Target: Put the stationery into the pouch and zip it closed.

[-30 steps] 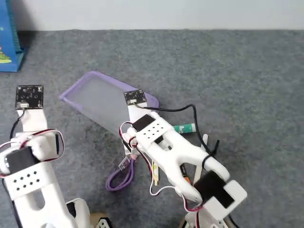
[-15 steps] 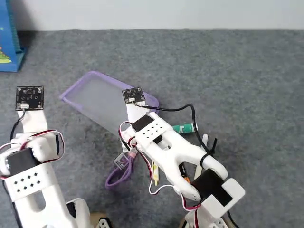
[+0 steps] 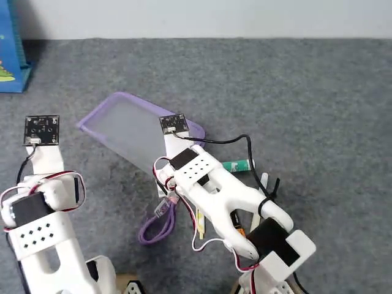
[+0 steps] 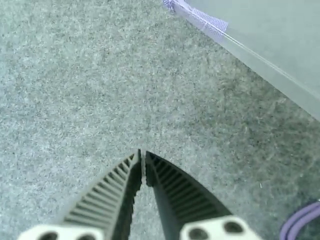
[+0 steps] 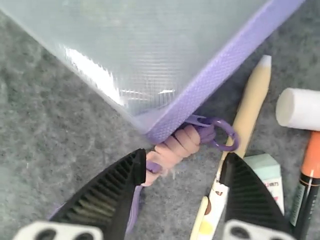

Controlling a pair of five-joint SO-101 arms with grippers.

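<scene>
High view: the translucent, purple-edged pouch [image 3: 125,131] lies flat at about 10 o'clock from the frame's centre. Its pink zip pull [image 5: 175,145] sits at the corner below the right hand [image 5: 185,165], whose jaws stand released with the pull between them. A cream pencil [image 5: 250,107] and an orange marker [image 5: 310,165] lie outside, at the pouch's 5 o'clock. The left hand [image 4: 142,157] is clenched on nothing above the grey-carpeted bench [image 3: 306,110]. A white wall [image 3: 202,18] runs along 12 o'clock, with a blue box [image 3: 9,55] at 10. Since a second ago the left arm has slipped slightly toward 6 o'clock.
</scene>
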